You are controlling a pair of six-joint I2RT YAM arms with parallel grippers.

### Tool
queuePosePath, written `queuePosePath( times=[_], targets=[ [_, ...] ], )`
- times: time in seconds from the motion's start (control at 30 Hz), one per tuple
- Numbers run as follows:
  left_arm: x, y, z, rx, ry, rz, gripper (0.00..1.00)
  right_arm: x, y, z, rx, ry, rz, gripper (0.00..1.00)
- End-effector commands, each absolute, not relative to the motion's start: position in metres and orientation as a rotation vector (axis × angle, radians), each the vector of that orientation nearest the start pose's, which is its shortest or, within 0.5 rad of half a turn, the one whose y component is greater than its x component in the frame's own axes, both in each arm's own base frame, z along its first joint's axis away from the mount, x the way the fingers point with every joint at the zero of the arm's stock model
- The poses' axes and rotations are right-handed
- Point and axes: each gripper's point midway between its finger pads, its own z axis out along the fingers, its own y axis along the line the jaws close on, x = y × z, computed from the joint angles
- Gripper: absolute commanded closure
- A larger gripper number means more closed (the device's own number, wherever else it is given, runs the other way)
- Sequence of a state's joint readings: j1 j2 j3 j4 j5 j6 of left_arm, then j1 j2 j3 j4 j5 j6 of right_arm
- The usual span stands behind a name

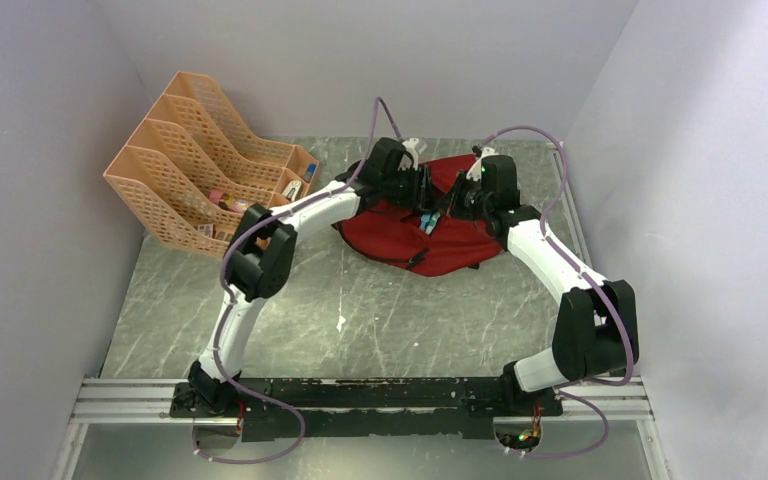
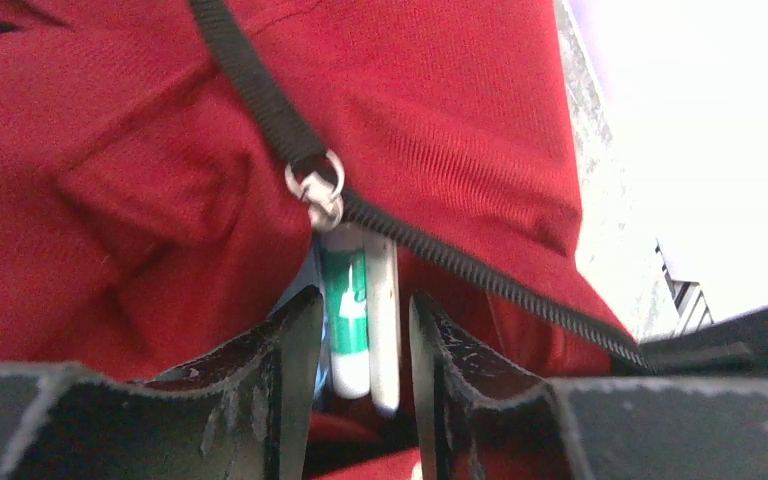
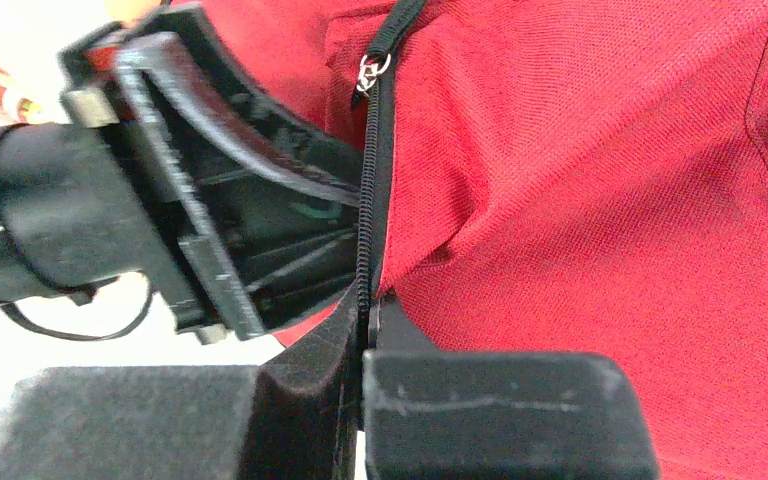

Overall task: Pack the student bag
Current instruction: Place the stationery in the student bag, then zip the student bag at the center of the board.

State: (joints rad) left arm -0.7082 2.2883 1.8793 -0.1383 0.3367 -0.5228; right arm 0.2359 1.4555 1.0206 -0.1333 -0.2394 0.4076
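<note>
On the bench [image 1: 360, 300], right jaws pinch the student bag [image 1: 390, 245] open, left jaws parted round the tube [image 2: 347, 320]; we'd withdraw next.

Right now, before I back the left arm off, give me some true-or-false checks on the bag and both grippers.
The right gripper pinches the zipper edge of the student bag. True.
The left gripper is clamped shut on nothing. False: its jaws stand apart, a green-and-white tube between them.
The orange file rack stands to the right of the bag. False: it stands to its left.
The zipper pull sits just above the tube in the left wrist view. True.
</note>
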Motion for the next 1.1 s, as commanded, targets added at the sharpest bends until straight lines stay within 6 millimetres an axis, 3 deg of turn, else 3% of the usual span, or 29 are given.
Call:
queuePosePath(
  times=[0.0,0.17,0.33,0.43,0.5,0.6,0.77,1.07],
  targets=[
    [0.425,-0.442,0.177,0.434,2.116,-1.050,0.58,0.390,0.162,0.179,0.029,2.158,0.669,1.00],
    [0.418,-0.417,0.182,0.418,2.118,-0.989,0.60,0.394,0.161,0.174,0.065,2.165,0.662,1.00],
    [0.424,-0.389,0.187,0.379,2.113,-0.887,0.59,0.395,0.171,0.158,0.043,2.223,0.654,1.00],
    [0.431,-0.380,0.181,0.364,2.137,-0.854,0.50,0.394,0.182,0.148,0.006,2.251,0.637,1.00],
    [0.436,-0.381,0.176,0.378,2.143,-0.845,0.39,0.393,0.188,0.140,-0.017,2.273,0.615,1.00],
    [0.444,-0.385,0.169,0.396,2.157,-0.820,0.33,0.393,0.191,0.130,-0.030,2.288,0.579,1.00],
    [0.456,-0.390,0.158,0.394,2.176,-0.793,0.32,0.395,0.193,0.120,-0.028,2.285,0.568,0.99],
    [0.463,-0.396,0.162,0.341,2.164,-0.853,0.35,0.395,0.208,0.098,-0.095,2.323,0.619,0.76]
  ],
)
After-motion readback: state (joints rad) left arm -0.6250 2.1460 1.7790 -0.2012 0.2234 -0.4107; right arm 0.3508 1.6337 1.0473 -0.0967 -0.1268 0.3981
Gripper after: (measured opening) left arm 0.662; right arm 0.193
